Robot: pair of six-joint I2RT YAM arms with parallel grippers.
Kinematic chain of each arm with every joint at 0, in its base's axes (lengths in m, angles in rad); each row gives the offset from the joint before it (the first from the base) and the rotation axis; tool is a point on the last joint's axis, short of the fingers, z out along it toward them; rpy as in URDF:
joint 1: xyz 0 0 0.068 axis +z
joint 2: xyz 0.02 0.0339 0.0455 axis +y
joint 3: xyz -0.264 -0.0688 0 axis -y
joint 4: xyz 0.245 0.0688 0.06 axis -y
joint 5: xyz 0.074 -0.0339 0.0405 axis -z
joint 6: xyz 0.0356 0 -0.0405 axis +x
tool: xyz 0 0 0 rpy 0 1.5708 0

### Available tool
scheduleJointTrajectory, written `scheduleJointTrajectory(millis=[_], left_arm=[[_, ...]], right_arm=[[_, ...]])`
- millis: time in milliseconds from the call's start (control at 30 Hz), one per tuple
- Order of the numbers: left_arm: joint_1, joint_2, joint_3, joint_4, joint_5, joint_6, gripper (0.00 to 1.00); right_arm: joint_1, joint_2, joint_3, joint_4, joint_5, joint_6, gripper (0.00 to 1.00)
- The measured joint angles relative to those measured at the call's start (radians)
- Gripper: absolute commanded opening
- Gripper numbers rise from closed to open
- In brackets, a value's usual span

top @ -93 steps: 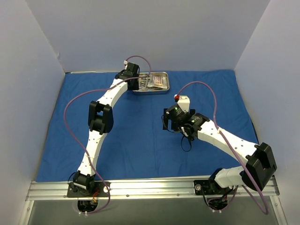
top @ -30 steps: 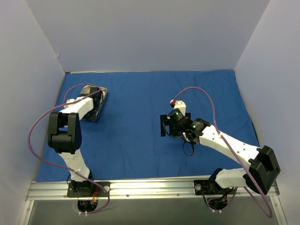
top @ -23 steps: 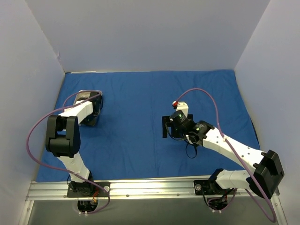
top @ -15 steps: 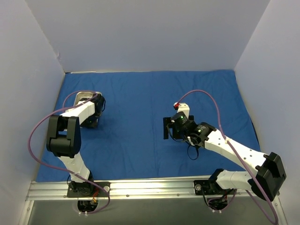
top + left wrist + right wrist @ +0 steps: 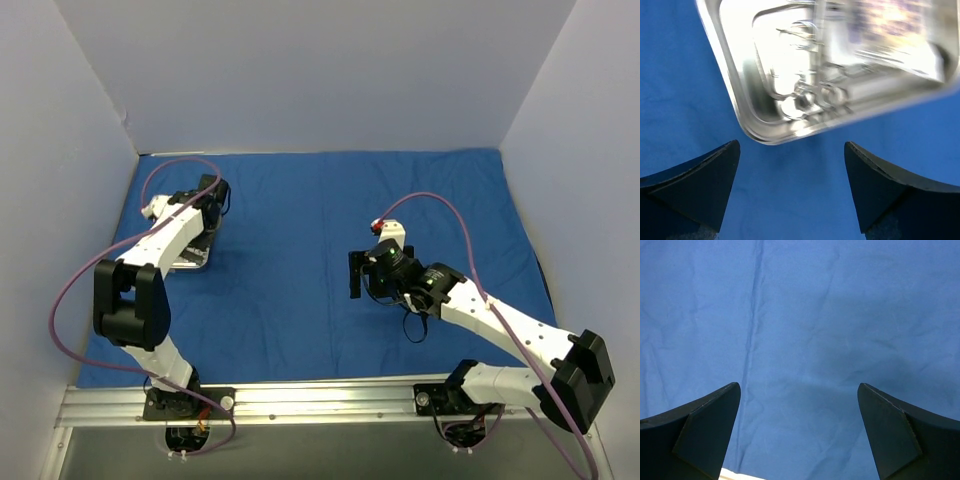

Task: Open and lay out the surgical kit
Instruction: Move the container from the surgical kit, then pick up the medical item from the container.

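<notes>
The royal-blue cloth [image 5: 300, 250] lies spread flat over the table. The steel tray [image 5: 190, 260] sits on its left side, partly under my left arm. In the left wrist view the tray [image 5: 840, 65] fills the upper part, blurred, holding silver clamps [image 5: 810, 97] and a packet [image 5: 890, 25]. My left gripper [image 5: 790, 185] is open and empty, its fingertips just short of the tray's near corner; it also shows in the top view [image 5: 207, 205]. My right gripper [image 5: 355, 272] is open and empty over bare cloth [image 5: 805, 315] at mid-table. The tweezers cannot be made out.
Grey walls close in the table on the left, back and right. A metal rail [image 5: 320, 400] with both arm bases runs along the near edge. A pale strip [image 5: 740, 475] shows at the bottom of the right wrist view.
My left arm has moved the tray from the back middle to the left side of the cloth, and the gripper now stands open, clear of it. The right gripper has shifted slightly.
</notes>
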Motion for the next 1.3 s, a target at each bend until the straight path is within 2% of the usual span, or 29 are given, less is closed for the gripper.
scheduleJointTrajectory(millis=[133, 267, 433, 567, 600, 633, 733, 867, 967, 1000, 1300], left_arm=[[-0.015, -0.072, 0.063, 0.068, 0.014, 0.312, 0.94], [0.023, -0.139, 0.065, 0.198, 0.067, 0.658, 0.94], [0.138, -0.156, 0.066, 0.374, 0.259, 1.072, 0.94], [0.23, -0.108, 0.106, 0.425, 0.42, 1.294, 1.0], [0.253, -0.085, 0.124, 0.436, 0.457, 1.327, 1.0], [0.275, -0.061, 0.146, 0.441, 0.499, 1.356, 0.92], [0.341, 0.031, 0.225, 0.443, 0.609, 1.419, 0.83], [0.385, 0.155, 0.309, 0.436, 0.676, 1.472, 0.68], [0.392, 0.234, 0.35, 0.422, 0.713, 1.492, 0.63], [0.393, 0.258, 0.36, 0.418, 0.722, 1.494, 0.59], [0.398, 0.389, 0.416, 0.412, 0.748, 1.49, 0.53]], right_arm=[[0.0, 0.018, 0.001, 0.014, -0.003, -0.017, 0.98], [0.0, 0.04, 0.001, 0.024, -0.014, -0.035, 0.98], [0.0, 0.079, 0.008, 0.051, -0.033, -0.054, 0.98], [0.0, 0.121, 0.026, 0.074, -0.053, -0.061, 0.98], [0.0, 0.129, 0.03, 0.078, -0.055, -0.062, 0.98], [0.0, 0.138, 0.035, 0.081, -0.058, -0.064, 0.98], [0.001, 0.167, 0.052, 0.091, -0.065, -0.071, 0.98], [0.001, 0.2, 0.066, 0.097, -0.07, -0.076, 0.98], [0.003, 0.225, 0.083, 0.099, -0.072, -0.078, 0.98], [0.005, 0.236, 0.09, 0.1, -0.071, -0.078, 0.98], [0.011, 0.294, 0.129, 0.116, -0.079, -0.075, 0.98]])
